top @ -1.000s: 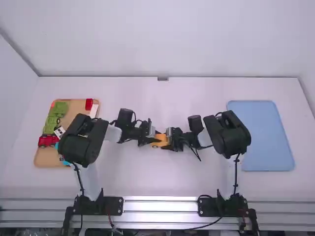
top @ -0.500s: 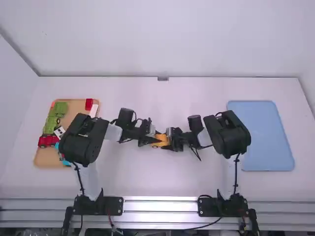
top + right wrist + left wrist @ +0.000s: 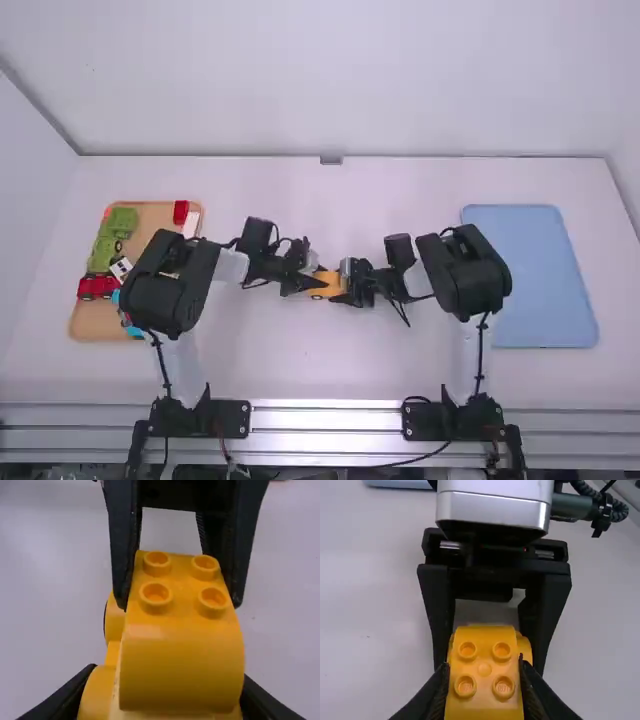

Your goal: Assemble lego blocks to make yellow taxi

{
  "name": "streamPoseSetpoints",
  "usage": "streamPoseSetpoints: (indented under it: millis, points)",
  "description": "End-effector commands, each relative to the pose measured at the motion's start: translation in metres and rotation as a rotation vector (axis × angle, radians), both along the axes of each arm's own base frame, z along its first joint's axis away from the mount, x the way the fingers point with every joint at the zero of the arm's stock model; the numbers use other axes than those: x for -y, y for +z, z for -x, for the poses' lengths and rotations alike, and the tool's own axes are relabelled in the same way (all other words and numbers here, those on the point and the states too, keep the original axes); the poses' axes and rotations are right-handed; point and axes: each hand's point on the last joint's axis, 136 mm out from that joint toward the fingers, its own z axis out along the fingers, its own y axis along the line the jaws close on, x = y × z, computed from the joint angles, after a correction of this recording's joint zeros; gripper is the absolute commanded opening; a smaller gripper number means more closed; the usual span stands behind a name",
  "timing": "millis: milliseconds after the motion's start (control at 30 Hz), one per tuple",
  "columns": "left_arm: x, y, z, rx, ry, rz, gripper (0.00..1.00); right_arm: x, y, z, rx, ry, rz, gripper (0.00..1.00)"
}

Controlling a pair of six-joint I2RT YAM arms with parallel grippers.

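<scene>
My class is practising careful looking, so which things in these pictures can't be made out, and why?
- High view: part of the wooden tray, behind the left arm.
- High view: the two ends of the yellow build, behind the left end effector and right end effector.
- Right wrist view: the build's near end, cut off by the bottom edge.
- Left wrist view: most of the blue tray, cut off by the top edge.

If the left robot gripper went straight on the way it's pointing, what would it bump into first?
Probably the right gripper, which faces it head-on, with the yellow blocks between them. How big the gap is between the two is hard to tell.
</scene>
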Motion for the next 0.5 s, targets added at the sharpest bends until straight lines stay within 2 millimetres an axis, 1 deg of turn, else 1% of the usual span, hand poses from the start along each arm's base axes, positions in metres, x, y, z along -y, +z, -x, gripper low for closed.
streamPoseSetpoints:
  millis: [0, 100, 367, 467]
  points:
    - [-0.001, -0.01, 0.012, -0.024, -0.02, -0.025, 0.15, 0.001, -0.006, -0.004, 0.001, -0.018, 0.022, 0.43]
    - [-0.003, -0.014, 0.018, -0.024, -0.033, -0.033, 0.15, -0.002, -0.006, -0.003, 0.002, -0.009, 0.022, 0.43]
    - [-0.007, -0.024, 0.034, -0.088, -0.025, -0.044, 0.15, -0.004, -0.001, -0.011, 0.008, -0.013, 0.014, 0.43]
    - [-0.008, -0.03, 0.045, -0.091, -0.04, -0.052, 0.08, -0.005, 0.0, -0.013, 0.015, -0.011, 0.011, 0.43]
